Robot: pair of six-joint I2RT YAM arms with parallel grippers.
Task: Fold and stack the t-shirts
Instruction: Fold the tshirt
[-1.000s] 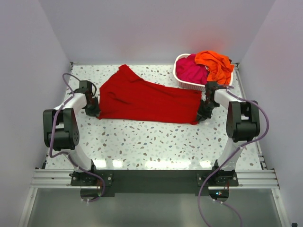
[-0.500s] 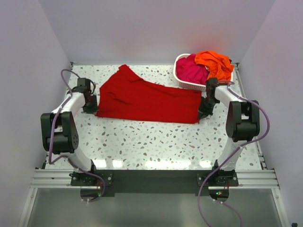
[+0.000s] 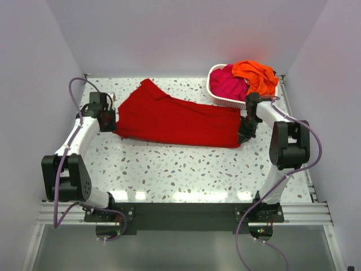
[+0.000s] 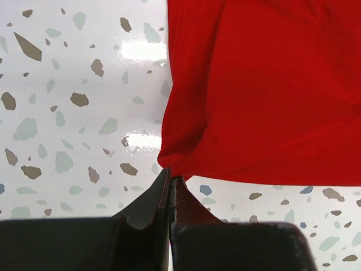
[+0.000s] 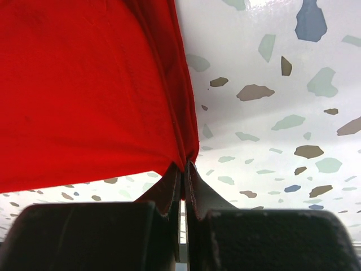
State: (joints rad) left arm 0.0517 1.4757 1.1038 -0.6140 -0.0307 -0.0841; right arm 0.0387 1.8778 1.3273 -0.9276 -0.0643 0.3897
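The left gripper (image 4: 169, 179) is clenched on one corner of the deep red t-shirt (image 4: 265, 84), and the cloth fans out ahead and to the right of its fingertips. The right gripper (image 5: 184, 167) pinches the opposite corner, with the cloth spreading ahead and to the left of its fingers. Between the two grippers the shirt is spread wide over the speckled table (image 3: 186, 166). Just beyond the right gripper stands the white basket (image 3: 217, 99), which holds the magenta-pink t-shirt (image 3: 228, 84) and the orange t-shirt (image 3: 256, 76).
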